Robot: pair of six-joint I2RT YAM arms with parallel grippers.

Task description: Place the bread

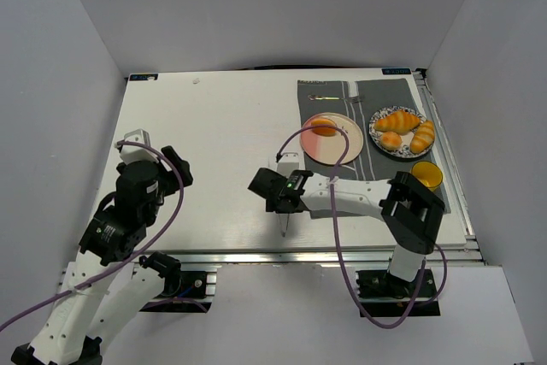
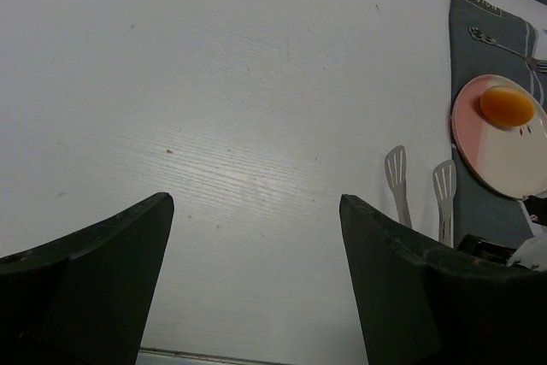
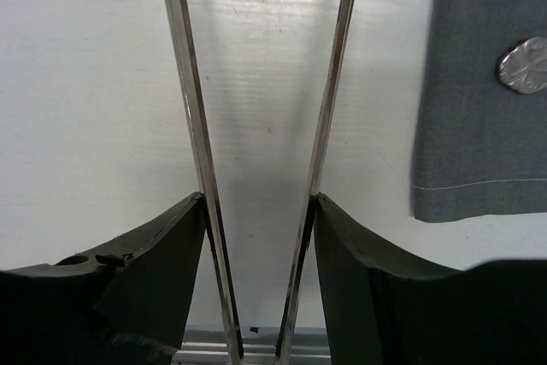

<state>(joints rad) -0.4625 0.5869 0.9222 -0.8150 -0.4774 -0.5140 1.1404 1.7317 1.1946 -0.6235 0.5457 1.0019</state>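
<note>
Left gripper: I see its fingers spread wide with nothing between them, hanging above bare white table on the left side.
Right gripper: it is pinched onto a pair of metal tongs; each dark finger presses the outer face of one tong arm.
Tongs: the two arms stand apart and I find nothing caught between them. On the left wrist view their flat slotted tips sit just left of the grey mat's edge, well apart from the bread.
Bread: the small glossy orange bun lies on the pink plate, on its far-left part near the rim, with no gripper or tong touching it.
Pink plate: it rests on the grey mat, on the mat's left half.
Patterned plate: just right of the pink plate, on the same mat, carrying ridged croissants.
Yellow cup: upright on the mat's near right part, nearer to me than the croissants.
</note>
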